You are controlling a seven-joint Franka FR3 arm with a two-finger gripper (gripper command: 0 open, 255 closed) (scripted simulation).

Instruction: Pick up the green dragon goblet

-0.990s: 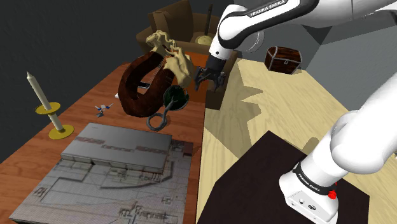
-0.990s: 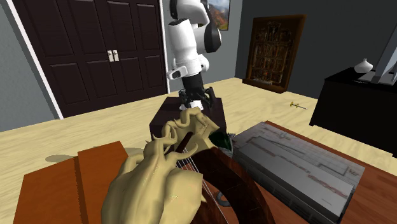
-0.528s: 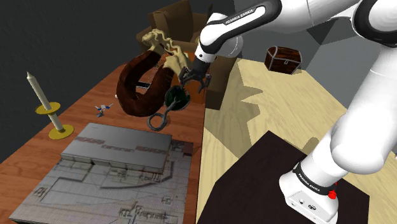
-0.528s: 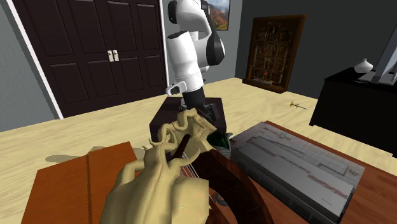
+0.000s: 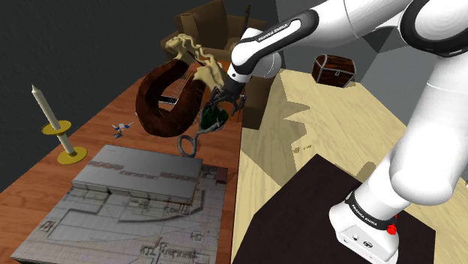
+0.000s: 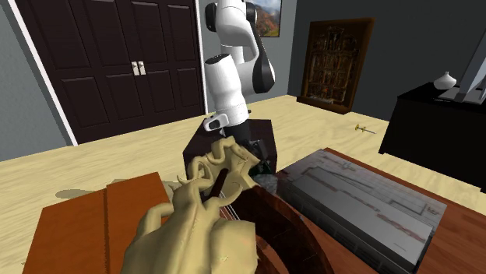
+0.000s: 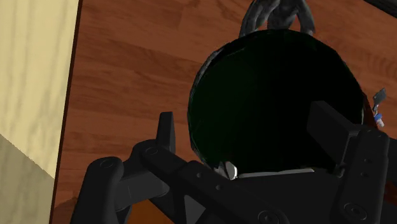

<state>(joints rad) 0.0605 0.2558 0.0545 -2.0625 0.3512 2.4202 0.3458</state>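
Judging from the wrist view, the approach is taken to be almost finished and the grasp not yet made. The green dragon goblet (image 5: 212, 116) appears to lie on its side on the wooden table (image 5: 94, 139), near the table edge at the shoulder view's right and just beside a large brown curved ornament (image 5: 159, 101). Its grey stem (image 5: 191, 139) is pointed away from the arm, toward a grey slab (image 5: 127, 199). The gripper (image 5: 223, 103) is held low over the bowl with its jaws spread wide. In the wrist view the dark bowl (image 7: 273, 95) is seen between the fingers (image 7: 167, 130), and a strip of table is visible between that finger and the bowl, so nothing is clasped. A squeeze on the bowl is called for next, perhaps after a slight lowering, then a lift kept clear of the ornament; slipping on the rounded bowl should be guarded against
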